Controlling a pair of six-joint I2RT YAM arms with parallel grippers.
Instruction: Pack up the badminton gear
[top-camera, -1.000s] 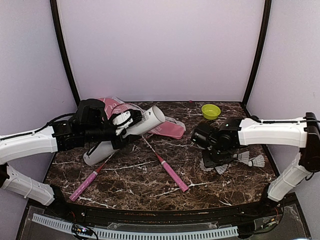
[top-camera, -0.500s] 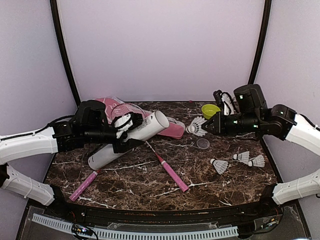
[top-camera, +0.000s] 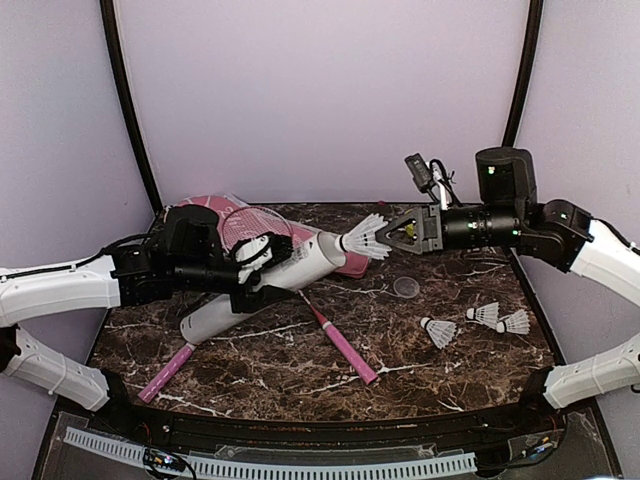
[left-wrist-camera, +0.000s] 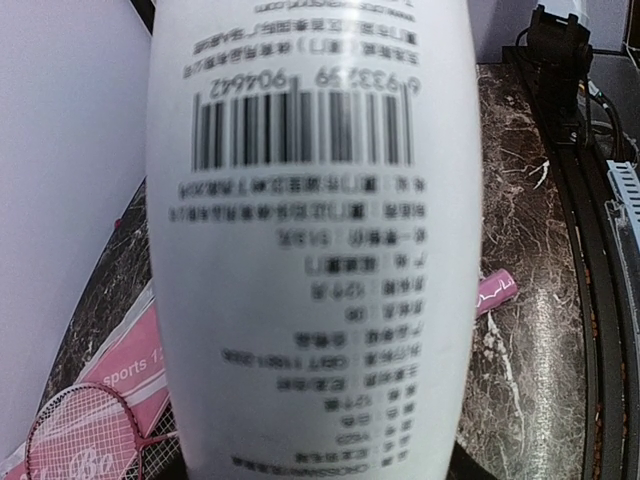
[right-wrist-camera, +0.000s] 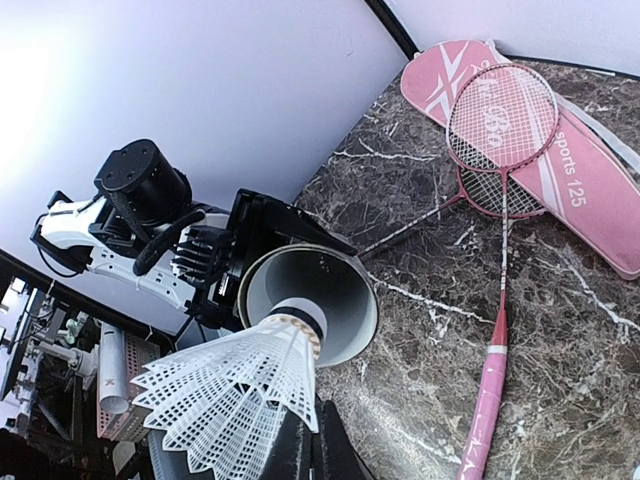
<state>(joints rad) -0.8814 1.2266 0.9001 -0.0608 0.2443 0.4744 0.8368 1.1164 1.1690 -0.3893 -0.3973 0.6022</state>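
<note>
Near the front of the counter (top-camera: 280, 375) lie two rackets (top-camera: 345, 350), pink handles forward, with three loose shuttlecocks (top-camera: 484, 314) at right. Mid-counter, the left tool (top-camera: 262, 262) clamps the white tube (top-camera: 310, 256), tilted with its open mouth raised rightward. The right tool (top-camera: 402, 232), closed on a fourth shuttlecock (top-camera: 365, 238) by its skirt, presents the cork at that mouth. Step in hand: loading shuttlecocks. The next move likely calls for a straight push along the tube's axis, then release. The pink cover (top-camera: 350, 265) lies behind.

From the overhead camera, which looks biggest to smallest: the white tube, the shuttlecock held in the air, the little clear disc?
1. white tube
2. held shuttlecock
3. clear disc
The shuttlecock hangs nearer the camera, so second versus third is clear.
</note>
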